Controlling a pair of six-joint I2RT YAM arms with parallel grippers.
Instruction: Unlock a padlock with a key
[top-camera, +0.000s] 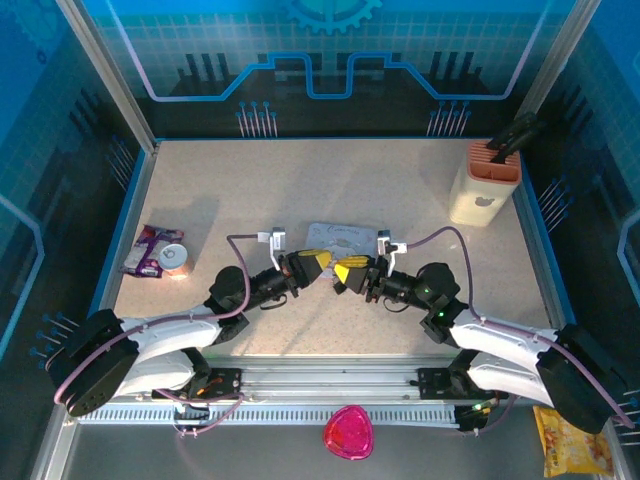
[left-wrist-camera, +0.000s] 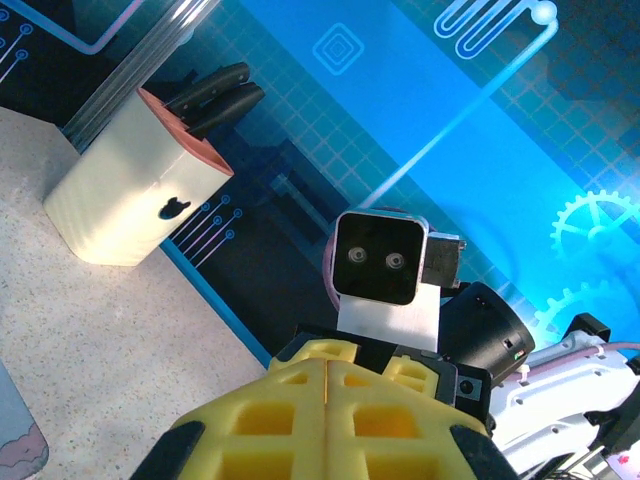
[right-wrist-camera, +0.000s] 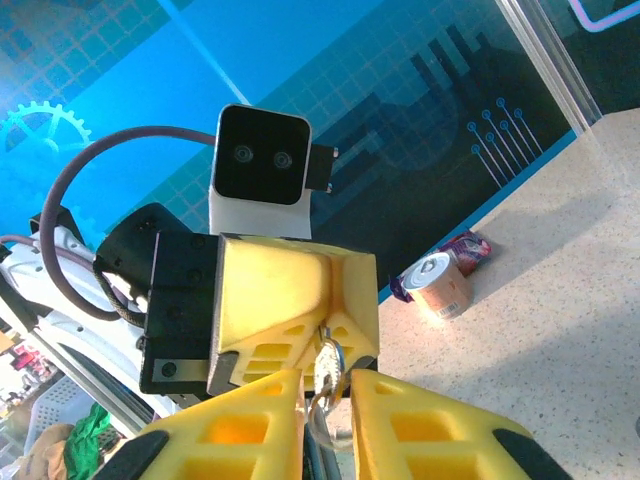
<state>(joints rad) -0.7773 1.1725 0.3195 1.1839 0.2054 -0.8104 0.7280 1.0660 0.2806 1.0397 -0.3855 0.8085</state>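
My right claw (right-wrist-camera: 325, 385) is still part open around a small looped metal piece that I take for the padlock (right-wrist-camera: 328, 353). My left claw (left-wrist-camera: 327, 362) meets it tip to tip, pads pressed together, presumably on the key, which is too small for me to make out. Both hang well above the bench (top-camera: 250, 180) in front of the tin (top-camera: 340, 238), so I judge lock and key lifted and brought together, with inserting, turning and springing the shackle left; I count two claws, one padlock, one tin, one knife block (top-camera: 485, 185), one can (top-camera: 175, 258).
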